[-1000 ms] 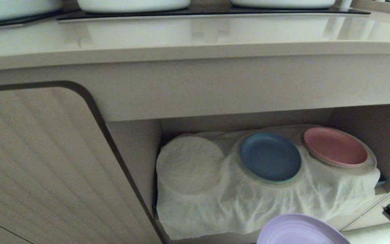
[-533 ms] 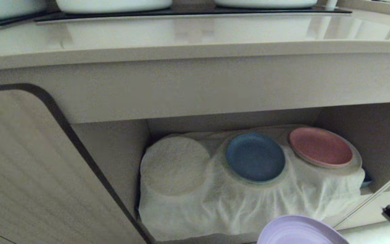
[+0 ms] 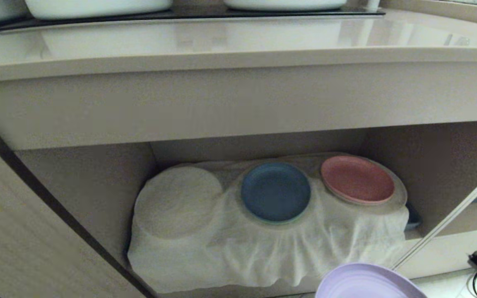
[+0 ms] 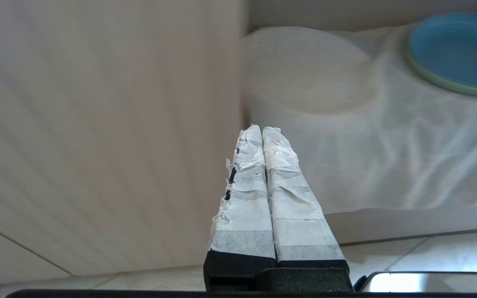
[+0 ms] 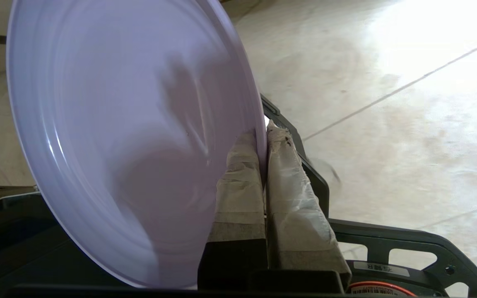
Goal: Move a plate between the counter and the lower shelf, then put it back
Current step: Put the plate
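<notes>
The right gripper (image 5: 263,136) has its taped fingers (image 5: 238,182) clamped on the rim of the lilac plate (image 5: 131,136), which stands tilted on edge over the pale tiled floor (image 5: 387,103), below and in front of the lower shelf (image 3: 437,174). The left gripper (image 4: 262,131) has its jaws pressed together, empty, facing the white cloth (image 3: 238,248). On that cloth's mounds in the lower shelf sit a blue plate (image 3: 275,191) and, just beside it, a pink plate (image 3: 357,179); the third mound (image 3: 178,200) is bare. Above the shelf runs the glossy beige counter (image 3: 222,45), carrying white dishes (image 3: 97,6) on a black hob panel (image 3: 189,15).
</notes>
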